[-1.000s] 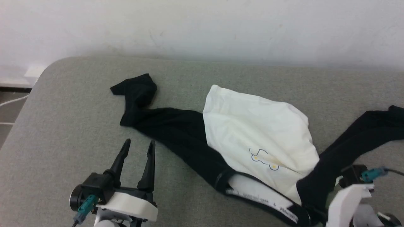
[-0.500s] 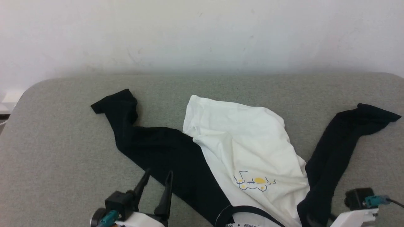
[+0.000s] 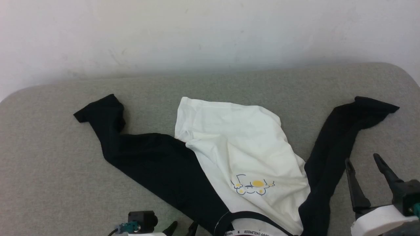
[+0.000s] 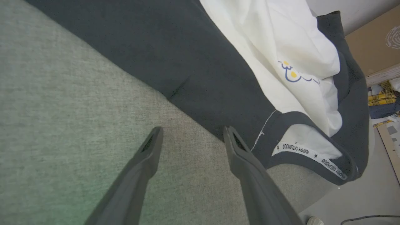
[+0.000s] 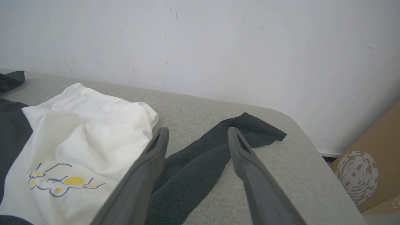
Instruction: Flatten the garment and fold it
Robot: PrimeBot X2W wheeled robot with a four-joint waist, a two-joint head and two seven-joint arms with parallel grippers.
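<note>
The garment (image 3: 236, 150) lies crumpled on the grey padded surface (image 3: 55, 183), white body in the middle with the cartoon print (image 3: 251, 187) facing up. Its black left sleeve (image 3: 111, 134) and right sleeve (image 3: 341, 137) spread out to both sides. The lettered neckband (image 4: 309, 152) lies at the near edge. My right gripper (image 3: 362, 160) stands open just right of the right sleeve (image 5: 218, 150), nothing between its fingers. My left gripper (image 4: 193, 131) is open over bare surface, its right finger at the black cloth's edge; in the head view its tips (image 3: 183, 226) peek up at the bottom edge.
A white wall (image 3: 210, 32) rises behind the surface. The surface's rounded far right corner (image 5: 290, 122) is close to the right sleeve's end. A cardboard box (image 5: 368, 168) stands on the floor beyond that corner, with clutter (image 4: 382, 100) beside it.
The head camera has shifted. My right gripper has opened, let go of the black right sleeve, and now stands free beside it. The left gripper stays open.
</note>
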